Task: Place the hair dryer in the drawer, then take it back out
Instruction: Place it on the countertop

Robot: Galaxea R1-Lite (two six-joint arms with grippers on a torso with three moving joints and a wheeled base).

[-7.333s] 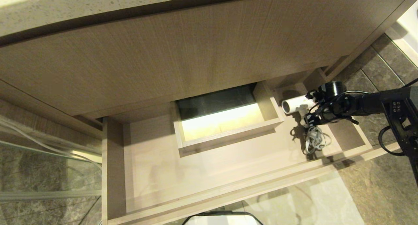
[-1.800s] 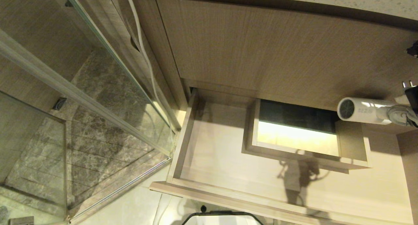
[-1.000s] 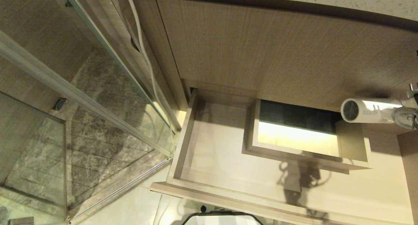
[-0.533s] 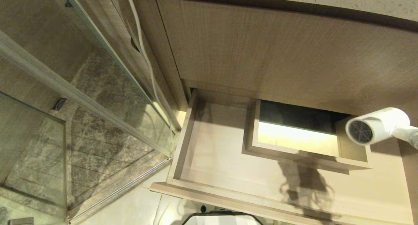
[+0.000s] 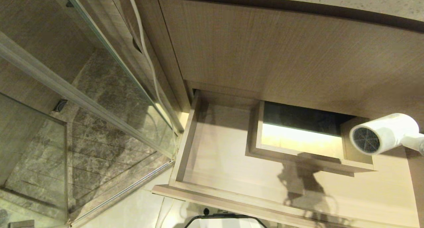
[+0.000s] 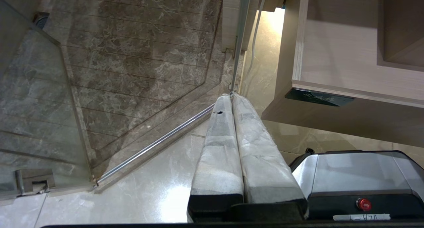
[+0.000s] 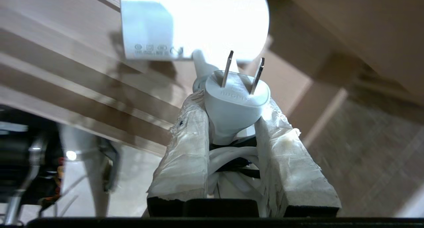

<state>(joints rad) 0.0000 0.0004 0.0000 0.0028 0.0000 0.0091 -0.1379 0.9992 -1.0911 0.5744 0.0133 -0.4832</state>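
Right fingers (image 7: 185, 145) clamp hair dryer (image 7: 195, 22) handle, plug.

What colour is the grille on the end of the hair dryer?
Dark grey mesh grille on the white hair dryer; head view.

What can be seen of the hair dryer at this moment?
The hair dryer is white smooth plastic with a stubby round barrel; its dark mesh grille faces the head camera. It hangs in the air above the open drawer's right part, touching no wood. The right claw grips its handle together with the bundled white cord and two-pin plug.
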